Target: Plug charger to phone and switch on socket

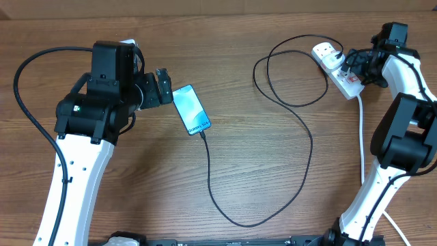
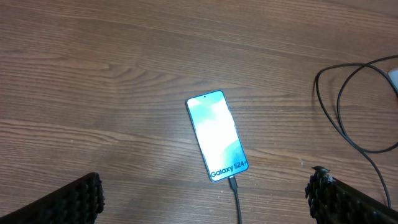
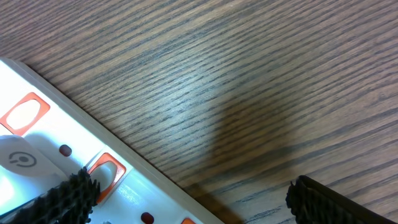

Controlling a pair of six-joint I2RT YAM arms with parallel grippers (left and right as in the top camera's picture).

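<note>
The phone (image 1: pixel 191 110) lies flat on the wooden table, its screen lit light blue; it also shows in the left wrist view (image 2: pixel 217 135). The thin black charger cable (image 1: pixel 287 102) is plugged into the phone's lower end (image 2: pixel 234 185) and runs in loops to the white socket block (image 1: pixel 338 68) at the far right. My left gripper (image 1: pixel 164 87) is open and empty, just left of the phone. My right gripper (image 1: pixel 355 65) is open over the socket, one finger pad resting at an orange-rimmed switch (image 3: pixel 106 174). A white plug body (image 3: pixel 18 165) sits in the block.
The socket's thick white cord (image 1: pixel 361 143) runs down the right side beside my right arm. The black cable's loops (image 1: pixel 239 219) cross the middle and front of the table.
</note>
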